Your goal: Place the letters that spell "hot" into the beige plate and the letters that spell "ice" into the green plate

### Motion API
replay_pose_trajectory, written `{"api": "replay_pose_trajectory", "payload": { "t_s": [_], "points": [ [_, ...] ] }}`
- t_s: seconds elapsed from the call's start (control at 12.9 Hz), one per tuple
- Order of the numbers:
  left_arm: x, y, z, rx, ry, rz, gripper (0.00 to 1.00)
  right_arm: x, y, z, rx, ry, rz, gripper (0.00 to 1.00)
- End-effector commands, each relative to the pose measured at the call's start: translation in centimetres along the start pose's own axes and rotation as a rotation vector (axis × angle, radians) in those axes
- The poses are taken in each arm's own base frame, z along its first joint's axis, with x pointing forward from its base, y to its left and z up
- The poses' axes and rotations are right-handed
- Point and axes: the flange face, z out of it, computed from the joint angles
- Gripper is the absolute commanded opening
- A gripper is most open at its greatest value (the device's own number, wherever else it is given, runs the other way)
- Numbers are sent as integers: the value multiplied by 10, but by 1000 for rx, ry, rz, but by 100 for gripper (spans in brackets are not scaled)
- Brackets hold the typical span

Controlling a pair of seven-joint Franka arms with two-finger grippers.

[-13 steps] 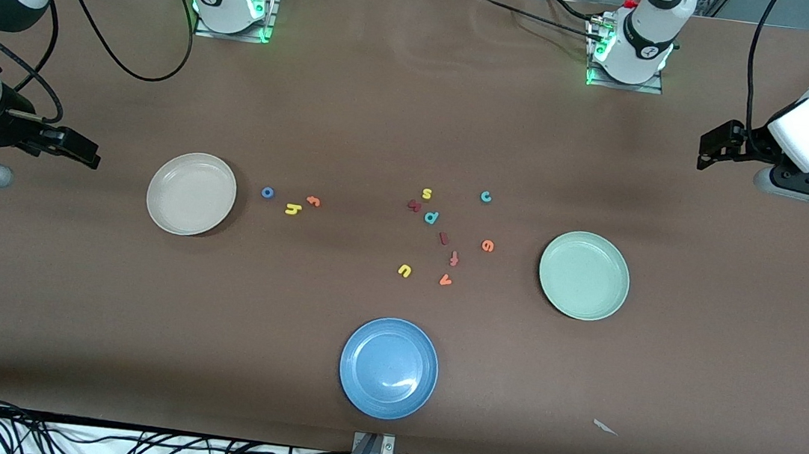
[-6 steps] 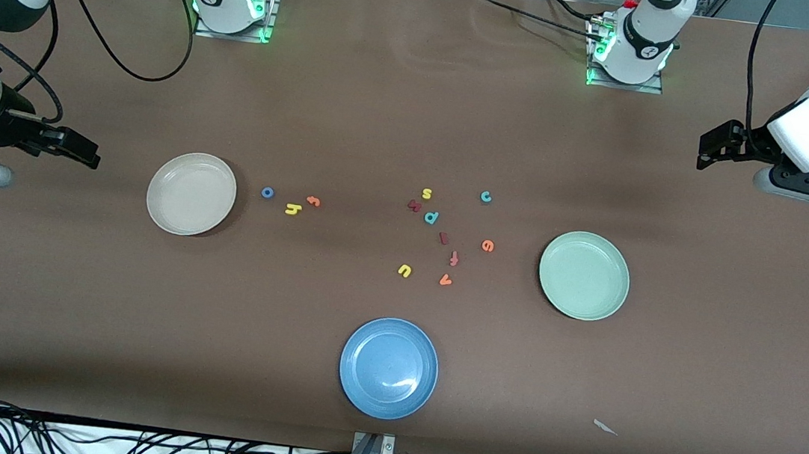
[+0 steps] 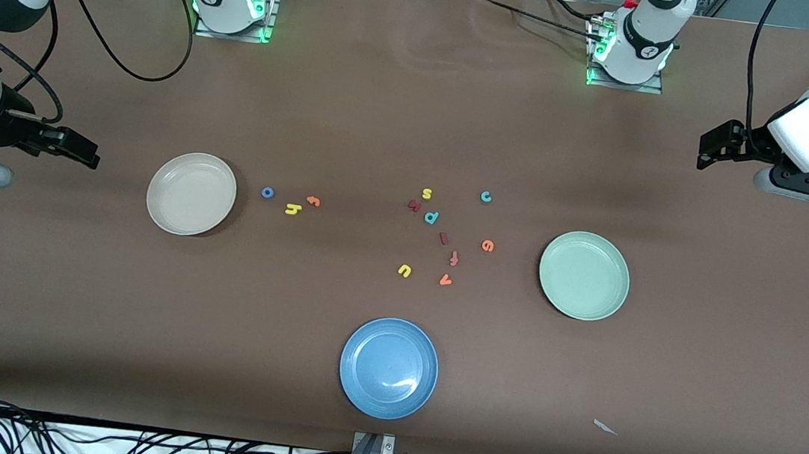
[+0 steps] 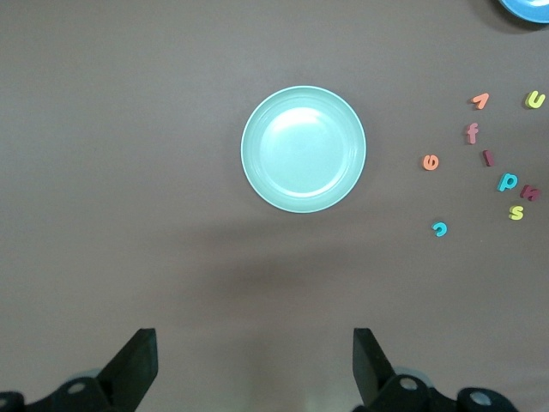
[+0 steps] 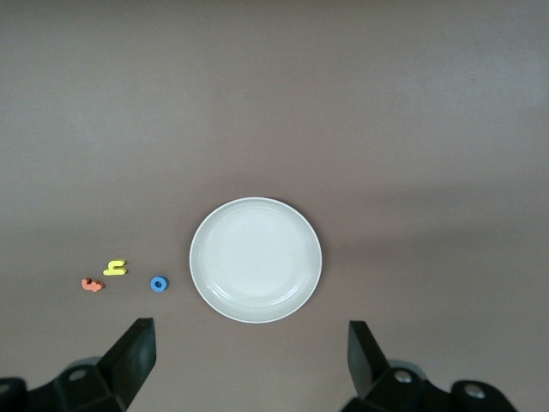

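Observation:
The beige plate (image 3: 191,193) lies bare toward the right arm's end, with the blue o (image 3: 267,192), yellow h (image 3: 293,208) and orange t (image 3: 313,201) on the table beside it. The green plate (image 3: 584,275) lies bare toward the left arm's end. Between the plates lie the teal c (image 3: 486,196), dark red i (image 3: 443,238) and orange e (image 3: 487,245). My right gripper (image 3: 90,153) hangs open over the table's end past the beige plate (image 5: 256,259). My left gripper (image 3: 704,153) hangs open over the table's end past the green plate (image 4: 303,148). Neither holds anything.
A blue plate (image 3: 389,367) sits near the front edge. Other loose letters lie among the "ice" ones: yellow s (image 3: 427,194), teal p (image 3: 431,217), red-orange f (image 3: 454,258), orange v (image 3: 445,280), yellow u (image 3: 404,270). A scrap of paper (image 3: 605,427) lies near the front edge.

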Motion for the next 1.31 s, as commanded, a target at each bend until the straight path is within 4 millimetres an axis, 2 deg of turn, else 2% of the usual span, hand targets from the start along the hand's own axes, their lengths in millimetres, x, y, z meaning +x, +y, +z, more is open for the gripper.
{"api": "replay_pose_trajectory", "payload": {
  "t_s": [0.0,1.16,1.24],
  "points": [
    [-5,-2,-8,-9,-1,-7,100,-2,-1,-5,-15,-2,3,99],
    [-2,0,-6,-9,-4,-5,100,-2,-4,-5,-39,5,-20,100],
    [-2,0,-10,-9,4,-4,100,-2,-3,-4,-39,2,-18,100]
  ]
}}
